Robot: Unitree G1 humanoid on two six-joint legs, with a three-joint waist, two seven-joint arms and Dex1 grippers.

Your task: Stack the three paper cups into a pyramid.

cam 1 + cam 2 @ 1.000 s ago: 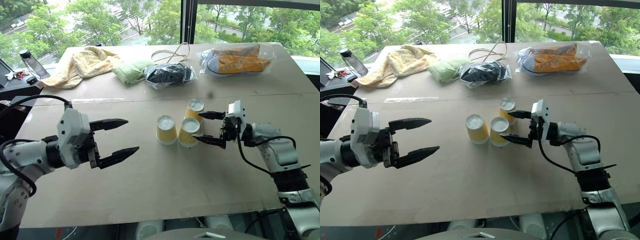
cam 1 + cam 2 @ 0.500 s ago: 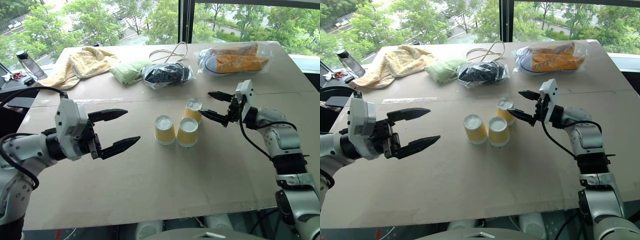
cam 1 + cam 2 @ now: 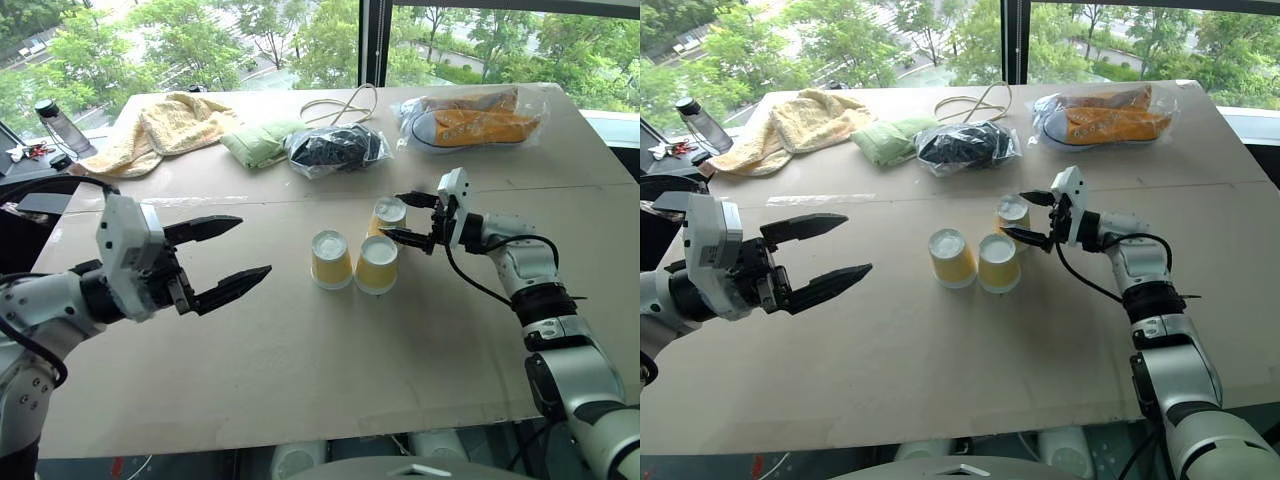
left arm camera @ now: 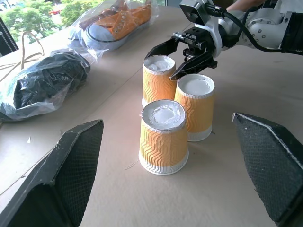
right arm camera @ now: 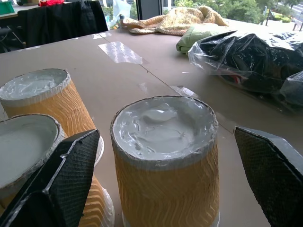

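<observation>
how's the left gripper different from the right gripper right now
The left gripper hovers over bare table well short of the cups; the right gripper has its fingers on either side of the far cup. The left reads much bigger, nearer the camera. Both stand open, holding nothing.

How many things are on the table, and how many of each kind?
Paper cups: 3 (far cup, left cup, near cup)
Cloths: 2 (yellow towel, green cloth)
Plastic bags: 2 (bag of dark stuff, bag with orange shoes)
Cord: 1
Total: 8
</observation>
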